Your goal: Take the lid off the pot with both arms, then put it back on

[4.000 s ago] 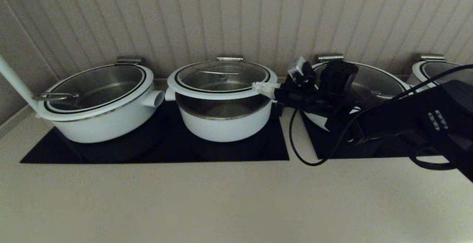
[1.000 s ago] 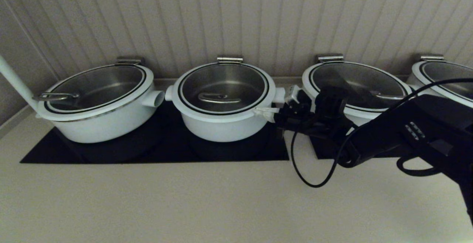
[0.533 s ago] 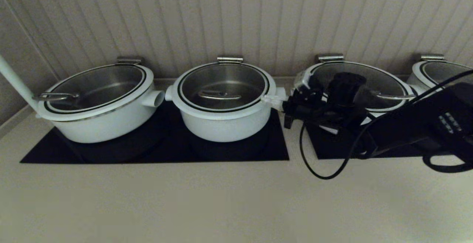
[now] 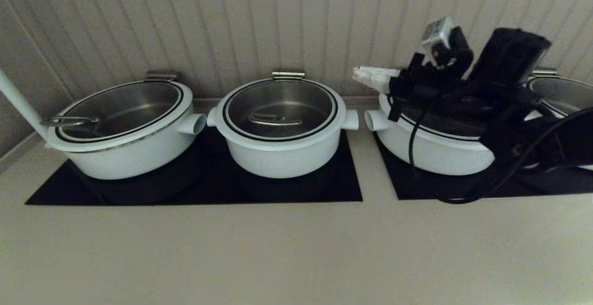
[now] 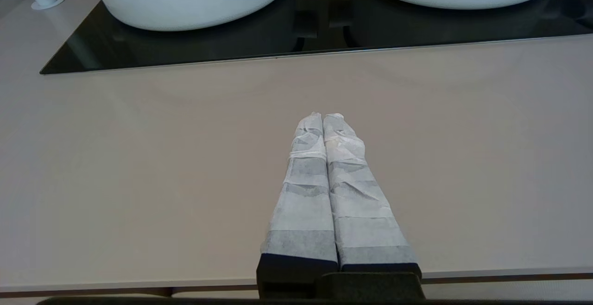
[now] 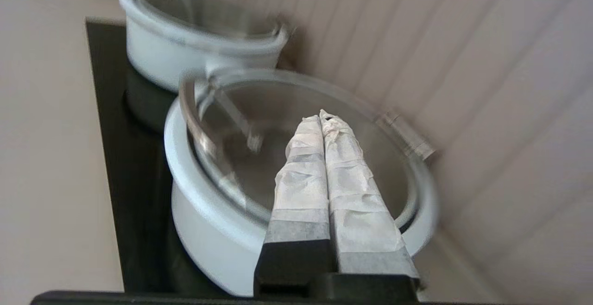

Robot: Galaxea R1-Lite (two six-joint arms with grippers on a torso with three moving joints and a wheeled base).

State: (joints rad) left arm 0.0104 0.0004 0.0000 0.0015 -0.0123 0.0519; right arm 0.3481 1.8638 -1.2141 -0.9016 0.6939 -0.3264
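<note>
The lid (image 4: 280,110) sits flat on the pot (image 4: 281,129) in the middle of the bench (image 4: 278,249), so the job looks done; the sensible step is to draw the arm clear without brushing the neighbouring pots. The right claw (image 4: 363,74), closed and empty, hangs up and right of the lid, well apart. The left claw (image 5: 322,119), closed, idles over bare bench

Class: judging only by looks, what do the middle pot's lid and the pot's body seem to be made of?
The lid: apparently clear glass, since the steel inside shows through it; glossy white rim, black ring, polished metal handle. The pot: smooth white outside, perhaps enamel or coated metal; the look leaves that open.
</note>
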